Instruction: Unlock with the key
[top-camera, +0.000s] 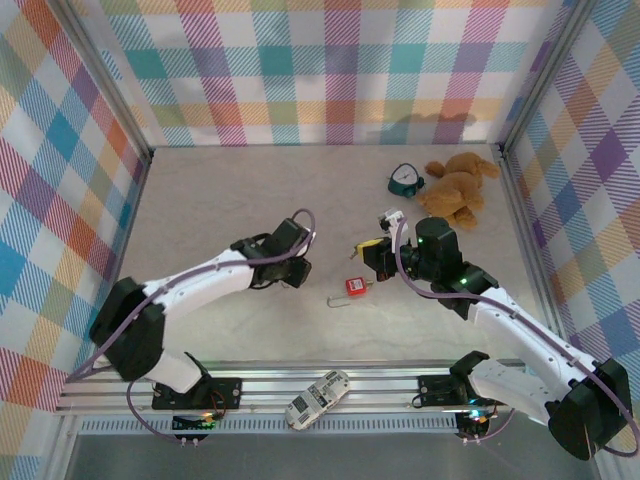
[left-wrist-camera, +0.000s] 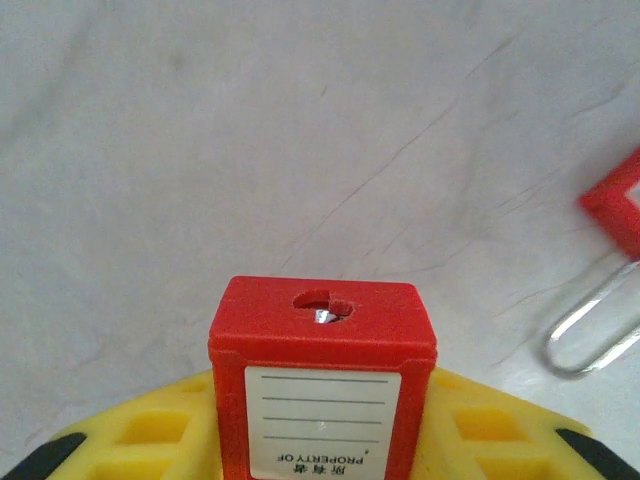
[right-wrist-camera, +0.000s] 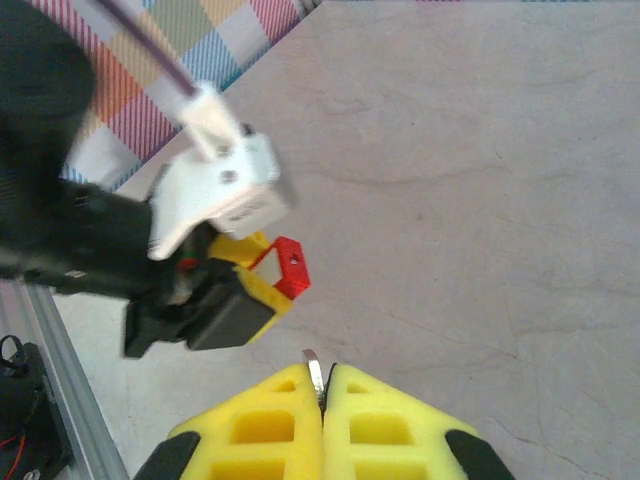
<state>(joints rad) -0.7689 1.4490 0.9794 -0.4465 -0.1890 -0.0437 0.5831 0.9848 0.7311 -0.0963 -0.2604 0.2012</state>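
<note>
Tabletop (top-camera: 220, 200) carries a second padlock (top-camera: 355, 287), lying loose between the arms. Left gripper (top-camera: 296, 268) is clamped on the red padlock (left-wrist-camera: 322, 340), keyhole (left-wrist-camera: 322, 303) turned outward for access. Right gripper (right-wrist-camera: 322, 385), fingers together, pinches the key (right-wrist-camera: 314, 366), its blade aimed toward that padlock but not touching it.

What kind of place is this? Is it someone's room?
Probably a robot test booth: checked cloth walls, a left arm and right arm bolted to a metal rail, and a teddy bear on the table.
</note>
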